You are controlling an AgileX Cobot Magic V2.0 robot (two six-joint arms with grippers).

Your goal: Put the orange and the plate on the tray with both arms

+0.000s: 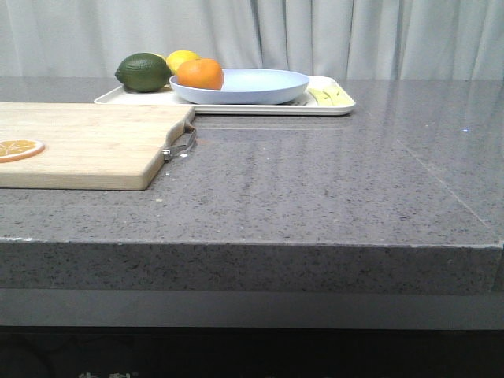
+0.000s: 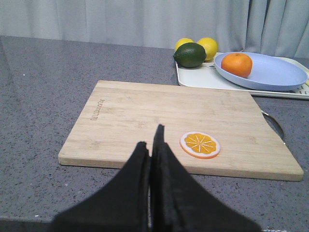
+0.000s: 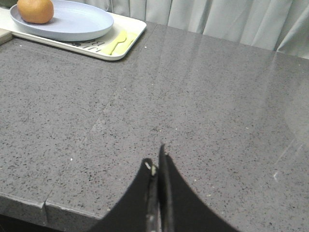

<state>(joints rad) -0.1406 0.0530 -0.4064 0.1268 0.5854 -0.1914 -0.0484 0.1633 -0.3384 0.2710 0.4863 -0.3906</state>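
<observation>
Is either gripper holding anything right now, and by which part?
Nothing is held. The left gripper and right gripper are both shut and empty; the orange sits on the plate.

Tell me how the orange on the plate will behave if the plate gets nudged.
The orange is round and sits loose in the shallow plate, so it would probably roll. The low rim may not stop it. Its dimpled skin looks grippy rather than slippery, so a firm pinch should hold.
</observation>
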